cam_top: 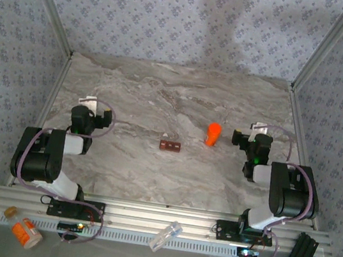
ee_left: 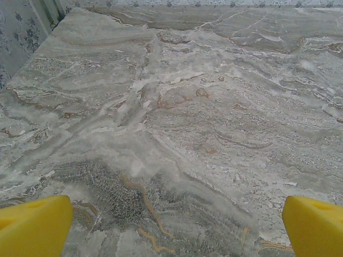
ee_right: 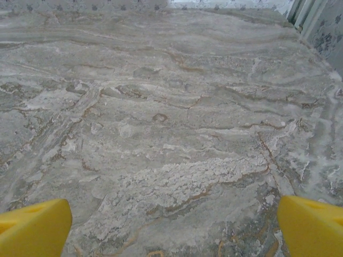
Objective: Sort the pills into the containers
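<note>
The containers, one small dark red-brown box, lie at the middle of the marble table. A tiny pale speck just behind the box may be one of the pills; it is too small to tell. An orange vial stands to the box's right. My left gripper hovers at the left, well away from the box. My right gripper is on the right, beyond the vial. In each wrist view the yellow fingertips stand wide apart over bare marble, so the left gripper and the right gripper are open and hold nothing.
Off the table's near edge, a clear bottle with an orange label and an orange-tan cap lies at the left, a clear plastic tube on the rail in the middle and a black block at the right. Patterned walls enclose the table on three sides.
</note>
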Robot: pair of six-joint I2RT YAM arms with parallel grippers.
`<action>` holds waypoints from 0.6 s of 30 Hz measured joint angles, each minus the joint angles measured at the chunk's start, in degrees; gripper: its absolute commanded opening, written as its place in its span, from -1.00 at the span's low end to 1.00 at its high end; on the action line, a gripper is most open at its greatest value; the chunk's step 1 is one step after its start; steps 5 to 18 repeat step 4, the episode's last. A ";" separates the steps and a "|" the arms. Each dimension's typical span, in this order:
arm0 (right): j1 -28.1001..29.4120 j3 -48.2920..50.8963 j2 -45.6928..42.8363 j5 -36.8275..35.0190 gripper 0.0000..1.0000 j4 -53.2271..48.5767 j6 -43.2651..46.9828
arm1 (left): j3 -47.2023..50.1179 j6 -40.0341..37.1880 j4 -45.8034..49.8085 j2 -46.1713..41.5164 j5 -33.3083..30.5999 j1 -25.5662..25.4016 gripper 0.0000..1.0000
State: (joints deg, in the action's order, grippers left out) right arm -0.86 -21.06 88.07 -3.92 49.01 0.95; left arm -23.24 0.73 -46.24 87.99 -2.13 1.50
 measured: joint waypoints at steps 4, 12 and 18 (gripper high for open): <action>-1.16 0.00 0.00 1.46 1.00 -0.74 0.00 | 0.00 0.00 0.00 0.00 0.00 0.00 1.00; -1.16 0.00 0.00 1.46 1.00 -0.74 0.00 | 0.00 0.00 0.00 0.00 0.00 0.00 1.00; -1.16 0.00 0.00 1.46 1.00 -0.74 0.00 | 0.00 0.00 0.00 0.00 0.00 0.00 1.00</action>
